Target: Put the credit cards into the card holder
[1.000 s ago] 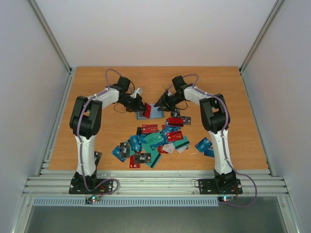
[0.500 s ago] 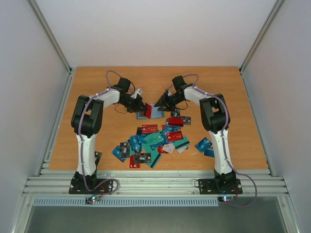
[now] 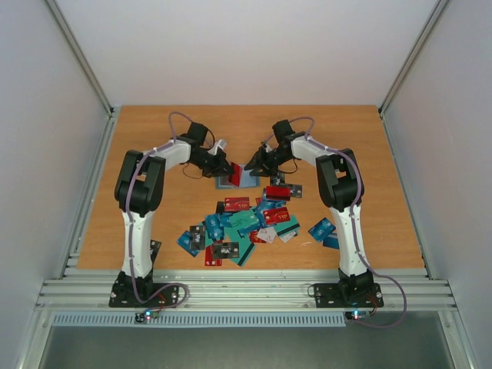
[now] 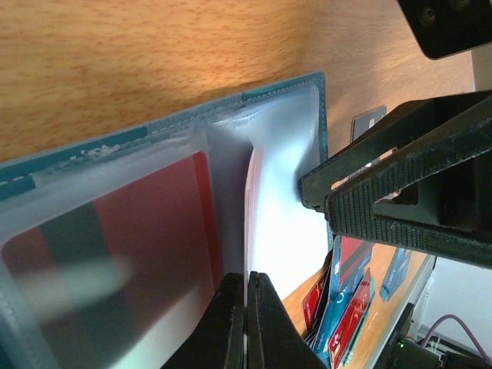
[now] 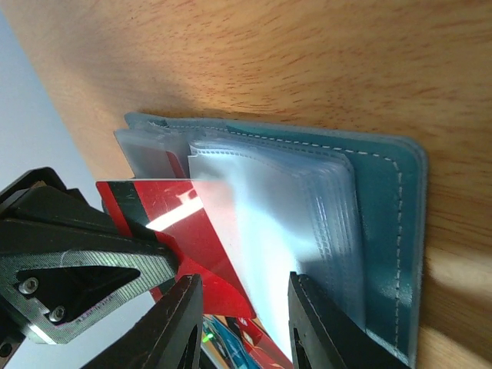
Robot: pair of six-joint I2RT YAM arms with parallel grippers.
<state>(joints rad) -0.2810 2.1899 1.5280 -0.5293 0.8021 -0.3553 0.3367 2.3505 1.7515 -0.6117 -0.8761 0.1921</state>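
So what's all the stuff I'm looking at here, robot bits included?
dull teal folding card holder: one, teal with clear sleeves, lying open at the far middle of the table
red plastic card: one, red with a black stripe, held at the holder's sleeves
loose flat plastic cards: a heap too overlapped to count, red, teal, blue and black, near middle of the table
light brown wooden table: one, under everything
robot arms: two, white and black, bolted at the near edge
left end effector: black, shut on the red card
right end effector: black, fingers apart over the sleeves
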